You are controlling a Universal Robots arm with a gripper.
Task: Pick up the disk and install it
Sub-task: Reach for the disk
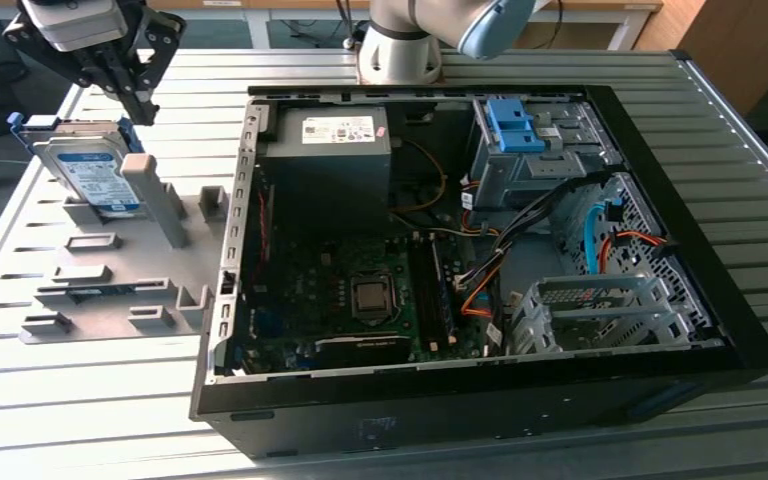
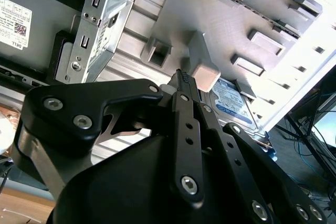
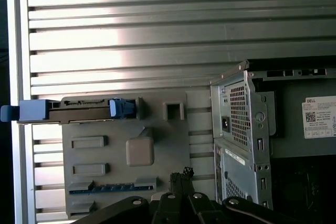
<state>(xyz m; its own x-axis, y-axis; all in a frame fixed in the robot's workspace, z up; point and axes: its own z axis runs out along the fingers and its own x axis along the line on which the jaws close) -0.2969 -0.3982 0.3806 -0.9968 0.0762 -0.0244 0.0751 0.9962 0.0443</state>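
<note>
1 disk (image 1: pixel 88 172): stands on edge in grey holder (image 1: pixel 157 272) on table (image 1: pixel 91 400), top edge exposed for grasping. 1 gripper (image 1: pixel 137 105): hovers nearby, jaws together, empty.

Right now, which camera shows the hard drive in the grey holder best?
The exterior view: the hard drive stands on edge in the grey fixture, label face and blue rails visible. The first wrist view shows it edge-on, a thin strip with blue rail ends. The second wrist view catches part of its label behind a grey post.
</note>
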